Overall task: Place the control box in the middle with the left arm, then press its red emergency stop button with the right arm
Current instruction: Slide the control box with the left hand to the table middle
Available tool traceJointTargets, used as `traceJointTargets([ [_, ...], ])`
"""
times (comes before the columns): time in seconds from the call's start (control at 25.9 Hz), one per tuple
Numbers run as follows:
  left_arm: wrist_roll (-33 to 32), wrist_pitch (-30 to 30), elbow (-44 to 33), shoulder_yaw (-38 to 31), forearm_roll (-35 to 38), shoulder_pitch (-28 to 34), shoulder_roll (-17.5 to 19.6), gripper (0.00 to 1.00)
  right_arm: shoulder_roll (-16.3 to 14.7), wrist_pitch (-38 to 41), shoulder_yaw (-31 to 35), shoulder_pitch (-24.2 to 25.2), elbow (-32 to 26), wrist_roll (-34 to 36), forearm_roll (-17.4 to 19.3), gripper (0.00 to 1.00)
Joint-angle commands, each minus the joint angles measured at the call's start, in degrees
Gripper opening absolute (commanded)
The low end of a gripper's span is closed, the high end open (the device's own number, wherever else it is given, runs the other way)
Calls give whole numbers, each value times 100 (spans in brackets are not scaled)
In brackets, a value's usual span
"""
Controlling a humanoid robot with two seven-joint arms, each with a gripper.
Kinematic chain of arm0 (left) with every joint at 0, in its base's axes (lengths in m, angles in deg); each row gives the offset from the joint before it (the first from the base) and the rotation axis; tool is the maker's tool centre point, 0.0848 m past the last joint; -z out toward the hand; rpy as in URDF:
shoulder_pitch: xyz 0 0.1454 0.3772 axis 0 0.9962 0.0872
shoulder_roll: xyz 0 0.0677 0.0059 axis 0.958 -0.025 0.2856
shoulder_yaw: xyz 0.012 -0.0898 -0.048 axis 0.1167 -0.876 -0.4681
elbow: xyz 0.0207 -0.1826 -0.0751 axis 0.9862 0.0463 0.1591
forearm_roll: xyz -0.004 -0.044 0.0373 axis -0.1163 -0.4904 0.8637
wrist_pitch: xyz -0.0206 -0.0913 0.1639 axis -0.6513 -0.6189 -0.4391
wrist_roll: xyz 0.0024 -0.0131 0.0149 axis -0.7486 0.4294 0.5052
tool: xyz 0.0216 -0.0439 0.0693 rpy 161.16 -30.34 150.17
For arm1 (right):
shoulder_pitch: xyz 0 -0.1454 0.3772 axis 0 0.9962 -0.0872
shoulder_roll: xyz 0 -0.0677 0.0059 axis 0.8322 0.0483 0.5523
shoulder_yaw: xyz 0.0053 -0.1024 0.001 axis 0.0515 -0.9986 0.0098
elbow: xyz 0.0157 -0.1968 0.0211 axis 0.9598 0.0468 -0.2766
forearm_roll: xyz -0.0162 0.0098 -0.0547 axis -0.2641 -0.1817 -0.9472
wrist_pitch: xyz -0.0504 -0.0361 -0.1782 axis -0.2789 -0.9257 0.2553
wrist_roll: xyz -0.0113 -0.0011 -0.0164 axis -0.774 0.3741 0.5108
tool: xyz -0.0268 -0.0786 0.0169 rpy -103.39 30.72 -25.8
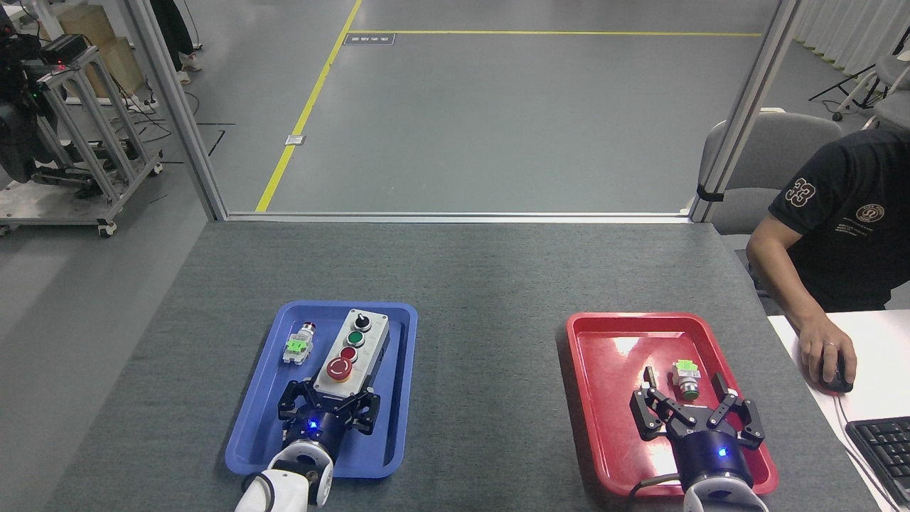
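Observation:
The control box, light-grey faced with a black base, lies lengthwise in the blue tray. Its red emergency stop button is the control nearest me, with a small red button, a green button and a black knob further along. My left gripper is shut on the near end of the box, a finger on each side. Above the red tray, my right gripper stands open, holding nothing.
A small switch part with a green tab lies left of the box in the blue tray. Another lies in the red tray just beyond my right fingertips. A seated person's hand rests on a mouse at the right.

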Motion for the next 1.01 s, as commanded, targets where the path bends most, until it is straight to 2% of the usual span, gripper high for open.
traceJointTargets([
  [0.0, 55, 94, -791, -44, -61, 177, 73, 0, 8, 3, 0, 0, 1, 4, 0, 100],
  [0.08, 37, 217, -1504, -140, -352, 423, 214, 0, -1, 3, 0, 0, -7, 4, 0, 100],
  [0.15, 2, 269, -1820, -132, -562, 440, 214, 0, -10, 3, 0, 0, -7, 4, 0, 100],
  [0.23, -51, 226, -1847, -26, -554, 379, 56, 0, -19, 3, 0, 0, 1, 4, 0, 100],
  [0.27, -60, 226, -1803, 141, -536, 300, -146, 0, -36, 3, 0, 0, -7, 4, 0, 100],
  [0.43, -33, 67, -1021, 738, -510, 36, -867, 0, -54, 12, 9, 0, -7, 4, 0, 100],
  [0.46, -16, -38, -757, 932, -519, -52, -929, 0, -54, 3, 9, 0, 1, 4, -9, 100],
  [0.66, 28, -662, 236, 2320, -765, -509, -920, 0, -54, 82, 53, 0, -7, -5, -9, 100],
  [0.77, -24, -653, 342, 2646, -800, -579, -929, 0, -80, 407, 114, -9, -25, 13, -9, 100],
  [0.97, -33, -680, 570, 3164, -800, -649, -929, 0, -107, 425, 255, -35, -25, 39, -9, 100],
])
